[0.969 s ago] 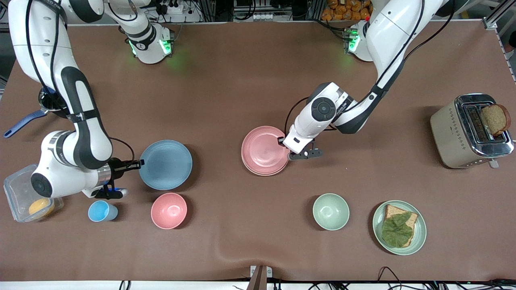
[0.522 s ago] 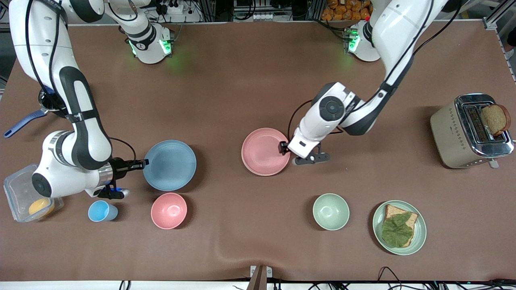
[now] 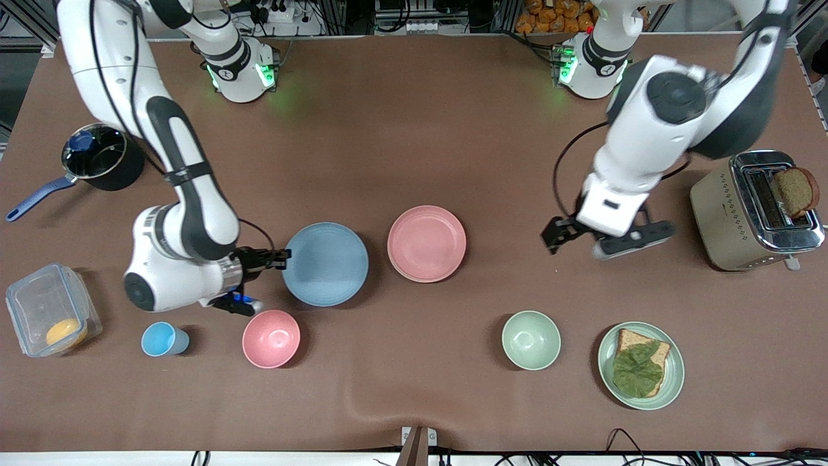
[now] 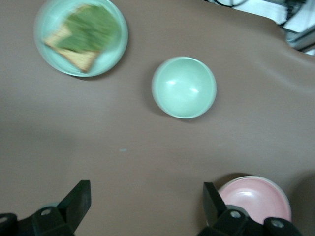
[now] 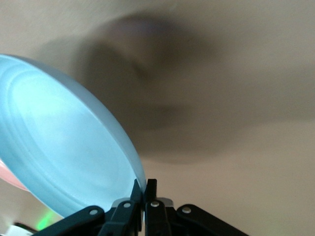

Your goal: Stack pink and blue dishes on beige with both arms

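Observation:
My right gripper [image 3: 277,257] is shut on the rim of the blue plate [image 3: 325,264], holding it just above the table beside the pink plate [image 3: 426,243]. In the right wrist view the shut right gripper [image 5: 144,184] pinches the tilted blue plate [image 5: 59,147] at its edge. The pink plate lies on the beige plate, of which only a thin rim [image 3: 417,279] shows. My left gripper [image 3: 561,234] hangs open and empty over bare table between the pink plate and the toaster. The left wrist view shows the left gripper [image 4: 146,194] with its fingers wide apart and the pink plate [image 4: 255,200] off to one side.
A pink bowl [image 3: 271,338] and a blue cup [image 3: 162,339] sit nearer the camera than the blue plate. A green bowl [image 3: 531,340] and a green plate with bread [image 3: 640,366] lie toward the left arm's end. A toaster [image 3: 753,210], a pot [image 3: 97,158] and a plastic container [image 3: 48,317] stand at the ends.
My left gripper opened, let go of the pink plate and drew away toward the toaster. My right arm carried the blue plate closer to the pink plate.

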Robot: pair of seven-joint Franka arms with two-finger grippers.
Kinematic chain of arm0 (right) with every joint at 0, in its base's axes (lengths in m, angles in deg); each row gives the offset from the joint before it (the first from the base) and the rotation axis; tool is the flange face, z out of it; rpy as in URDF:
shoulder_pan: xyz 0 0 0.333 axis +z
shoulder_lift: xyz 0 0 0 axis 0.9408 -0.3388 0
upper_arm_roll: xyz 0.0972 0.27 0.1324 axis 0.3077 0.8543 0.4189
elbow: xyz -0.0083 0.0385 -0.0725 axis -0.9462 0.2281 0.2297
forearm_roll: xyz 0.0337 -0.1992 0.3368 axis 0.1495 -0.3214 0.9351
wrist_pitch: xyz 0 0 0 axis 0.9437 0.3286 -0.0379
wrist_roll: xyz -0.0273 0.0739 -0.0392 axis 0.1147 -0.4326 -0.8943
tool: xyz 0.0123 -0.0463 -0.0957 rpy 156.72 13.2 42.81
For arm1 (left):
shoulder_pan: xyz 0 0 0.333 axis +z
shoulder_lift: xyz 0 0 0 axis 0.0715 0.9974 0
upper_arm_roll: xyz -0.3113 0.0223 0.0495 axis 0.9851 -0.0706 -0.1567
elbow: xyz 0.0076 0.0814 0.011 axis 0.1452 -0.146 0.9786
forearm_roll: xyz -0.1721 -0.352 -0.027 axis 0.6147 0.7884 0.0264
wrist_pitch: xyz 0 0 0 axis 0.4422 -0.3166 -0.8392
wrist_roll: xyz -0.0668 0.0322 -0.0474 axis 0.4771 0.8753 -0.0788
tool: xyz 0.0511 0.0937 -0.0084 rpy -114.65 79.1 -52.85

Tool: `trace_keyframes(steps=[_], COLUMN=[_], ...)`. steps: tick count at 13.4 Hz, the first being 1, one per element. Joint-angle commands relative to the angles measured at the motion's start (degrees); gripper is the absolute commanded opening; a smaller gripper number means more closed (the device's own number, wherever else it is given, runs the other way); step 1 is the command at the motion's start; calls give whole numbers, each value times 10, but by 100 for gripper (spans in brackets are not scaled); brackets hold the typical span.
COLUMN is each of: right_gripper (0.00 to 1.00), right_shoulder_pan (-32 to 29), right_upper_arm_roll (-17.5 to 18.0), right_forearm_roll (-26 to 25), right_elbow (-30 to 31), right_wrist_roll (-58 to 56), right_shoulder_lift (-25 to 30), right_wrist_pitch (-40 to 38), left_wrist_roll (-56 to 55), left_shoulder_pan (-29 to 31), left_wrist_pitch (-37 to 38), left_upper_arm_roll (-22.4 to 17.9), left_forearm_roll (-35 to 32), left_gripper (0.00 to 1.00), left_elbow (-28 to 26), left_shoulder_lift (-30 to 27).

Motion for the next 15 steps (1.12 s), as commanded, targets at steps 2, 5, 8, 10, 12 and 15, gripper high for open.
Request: trace_keyframes(steps=[2,5,8,10,12,15], right_gripper=[0,0,0,0,0,0], right_shoulder_pan=[50,103,134,144,160,174], right_upper_arm_roll=[-5,-4,-3,-3,-3,-3], right_forearm_roll=[49,50,103,107,107,108], right_elbow=[16,40,90,89,88,82], right_wrist_roll=[96,164,182,198,220,246], right_shoulder_lift=[13,14,34,35,34,34], right_wrist_pitch=[20,68,120,124,146,164], left_wrist_roll=[62,164,247,287,307,321], left_shoulder_pan=[18,67,43,-20,-40,-80], left_wrist_pitch=[144,180,203,250,275,289], left_upper_arm_roll=[3,9,-53,-138,-155,-222], left_forearm_roll=[-5,20,37,37,33,54], left_gripper=[100,100,100,100,100,100], left_elbow=[100,128,132,145,157,157], left_shoulder_lift=[4,-5,-36,-36,-39,-53])
